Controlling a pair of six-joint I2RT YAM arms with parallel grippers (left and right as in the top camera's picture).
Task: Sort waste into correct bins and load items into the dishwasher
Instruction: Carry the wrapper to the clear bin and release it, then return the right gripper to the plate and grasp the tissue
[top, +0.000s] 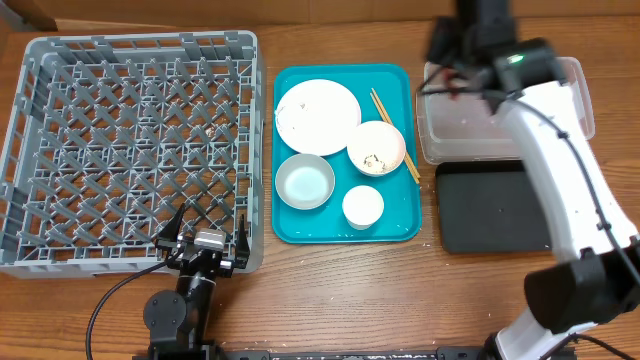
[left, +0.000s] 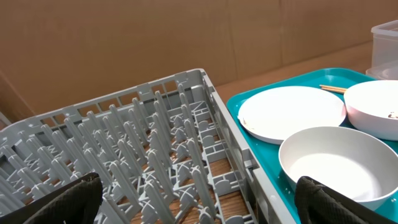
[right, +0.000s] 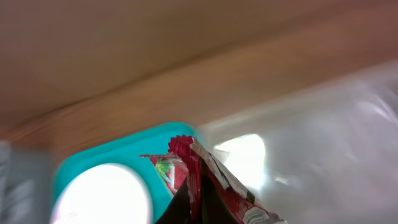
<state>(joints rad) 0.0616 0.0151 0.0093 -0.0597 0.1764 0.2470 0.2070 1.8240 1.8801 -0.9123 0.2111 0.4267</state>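
My right gripper (right: 199, 208) is shut on the red snack wrapper (right: 205, 171); in the overhead view it (top: 450, 60) hangs over the left end of the clear tub (top: 575, 85). The black tray (top: 490, 205) lies in front of the tub. On the teal serving tray (top: 405, 225) sit the white plate (top: 317, 115), a white bowl with grains (top: 376, 148), a pale-blue bowl (top: 304, 182), a small white cup (top: 362, 206) and chopsticks (top: 392, 130). My left gripper (left: 199, 208) is open and empty over the near right corner of the grey dish rack (top: 130, 150).
The left wrist view shows the rack's pegs (left: 155, 149), the plate (left: 292, 112) and the pale-blue bowl (left: 339, 162). A cardboard wall (left: 155, 37) stands behind the table. The right arm's white link (top: 565, 170) reaches across the black tray.
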